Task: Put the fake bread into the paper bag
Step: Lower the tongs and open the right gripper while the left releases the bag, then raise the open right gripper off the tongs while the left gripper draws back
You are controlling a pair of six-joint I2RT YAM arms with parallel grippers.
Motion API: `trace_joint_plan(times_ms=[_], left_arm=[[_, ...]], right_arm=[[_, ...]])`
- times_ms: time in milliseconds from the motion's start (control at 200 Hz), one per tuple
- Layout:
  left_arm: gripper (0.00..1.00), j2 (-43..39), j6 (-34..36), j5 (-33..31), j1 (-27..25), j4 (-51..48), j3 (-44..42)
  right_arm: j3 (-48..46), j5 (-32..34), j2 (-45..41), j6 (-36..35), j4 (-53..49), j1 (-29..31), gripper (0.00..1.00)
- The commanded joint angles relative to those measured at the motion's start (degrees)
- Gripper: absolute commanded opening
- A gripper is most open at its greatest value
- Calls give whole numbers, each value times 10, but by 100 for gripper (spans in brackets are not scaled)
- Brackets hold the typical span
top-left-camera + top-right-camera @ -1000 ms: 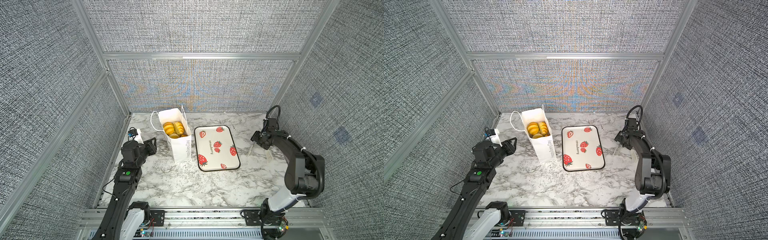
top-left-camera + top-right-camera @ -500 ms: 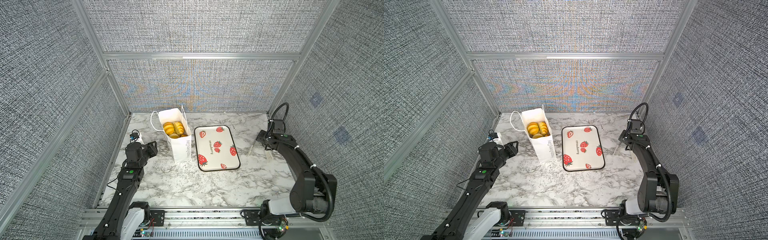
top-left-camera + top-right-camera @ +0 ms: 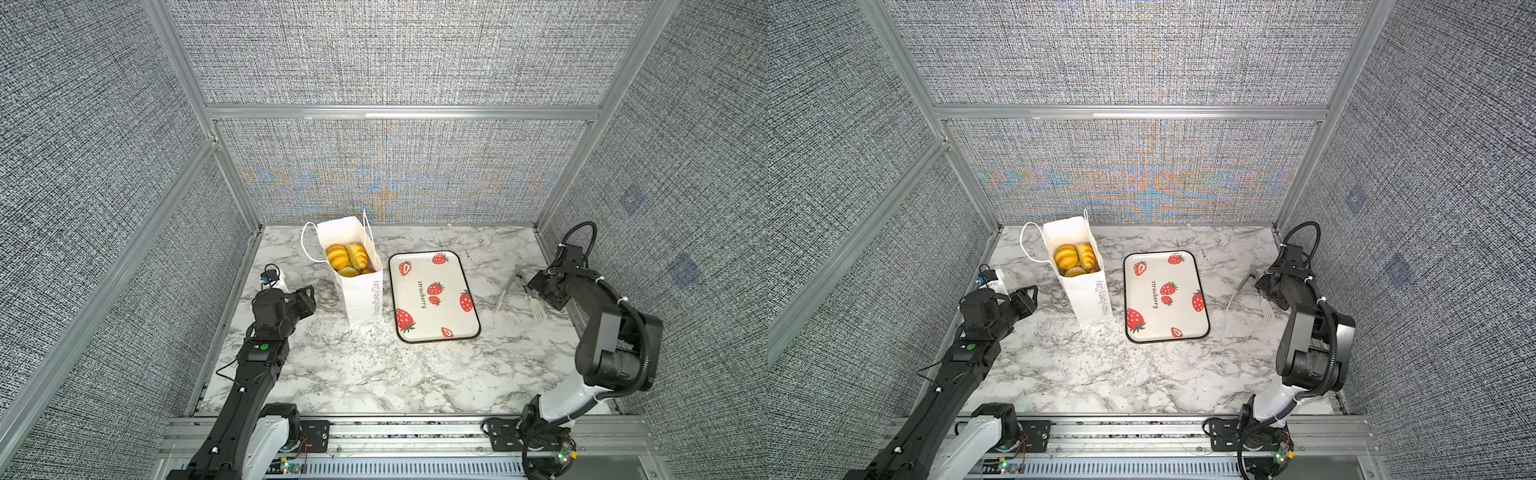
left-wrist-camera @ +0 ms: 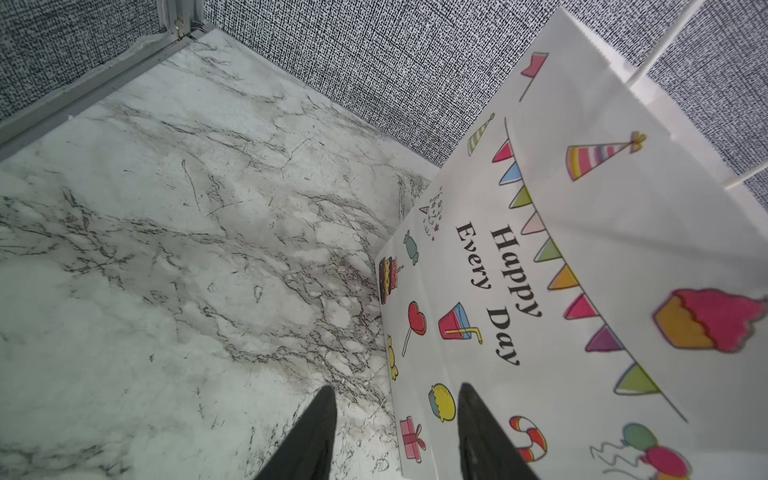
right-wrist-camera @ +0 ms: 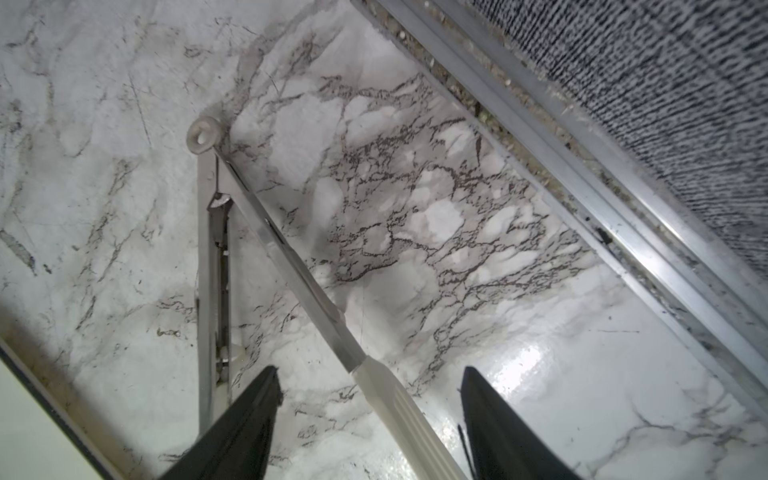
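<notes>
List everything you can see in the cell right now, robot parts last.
paper bag: one, white with printed party pictures, upright at the back left of the table
fake bread: at least three pieces showing, golden-orange, inside the bag's open top; any beneath are hidden
tray: one, cream with red strawberries and a dark rim, flat just right of the bag, nothing on it
tongs: one pair, metal with whitish ends, lying spread open on the table's right side
table: one, white-grey marble pattern
left gripper: one, black, open and empty, just left of the bag
right gripper: one, black, open, poised over the tongs
</notes>
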Motion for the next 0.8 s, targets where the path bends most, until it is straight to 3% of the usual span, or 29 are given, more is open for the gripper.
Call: trace_joint_plan(times_ms=[0, 395, 690, 795], left_arm=[[49, 3, 1, 12, 2, 26, -5], [49, 6, 0, 19, 3, 36, -11], [49, 6, -6, 27, 3, 45, -17], [49, 2, 0, 22, 3, 39, -16]], right_arm=[[-5, -50, 9, 13, 17, -4, 70], [-53, -156, 6, 27, 45, 5, 70], [-49, -161, -18, 32, 30, 35, 70], [-48, -126, -27, 32, 17, 33, 69]])
